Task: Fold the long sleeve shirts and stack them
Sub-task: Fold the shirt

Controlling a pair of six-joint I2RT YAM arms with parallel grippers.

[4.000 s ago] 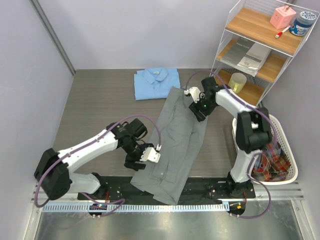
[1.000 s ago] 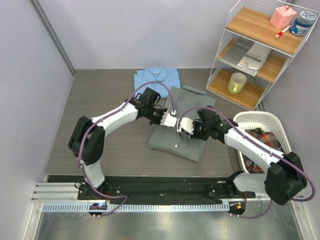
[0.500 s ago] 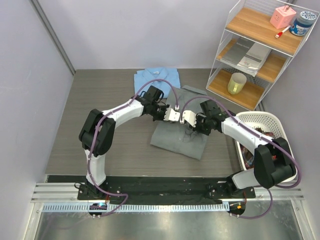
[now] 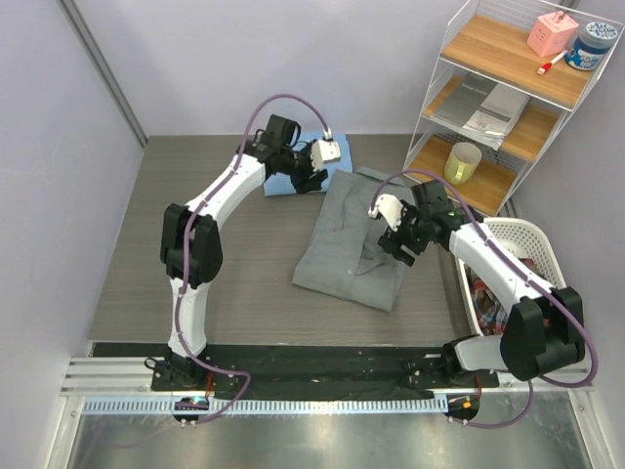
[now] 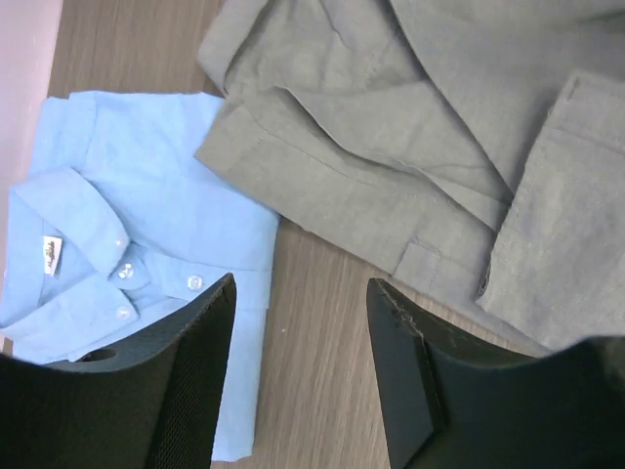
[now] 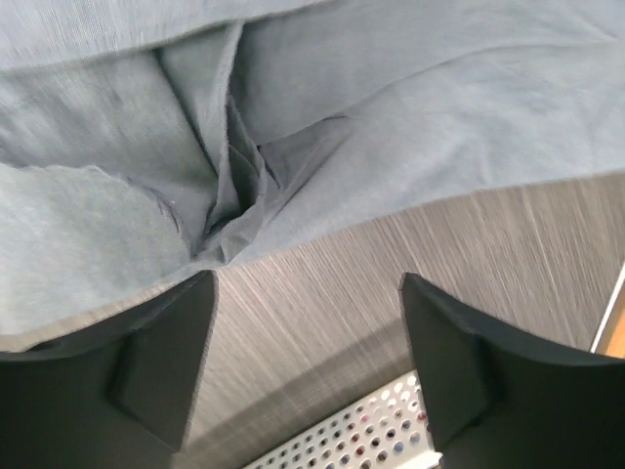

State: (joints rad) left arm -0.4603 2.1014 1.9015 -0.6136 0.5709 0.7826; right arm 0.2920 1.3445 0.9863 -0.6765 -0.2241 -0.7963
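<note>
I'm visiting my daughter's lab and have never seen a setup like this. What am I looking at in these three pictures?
Two robot arms are bolted at the near edge of a table. The wide picture comes from a fixed camera above and behind them. The other two come from a camera on each wrist, with that arm's own two dark fingers showing at the bottom. On the table lie a folded light blue shirt and, close beside it, a loosely folded grey shirt. The left end effector hovers above the shirts' neighbouring edges; the right end effector hovers above the grey shirt's edge. Both are open and hold nothing. A basket and a shelf stand on the right.
</note>
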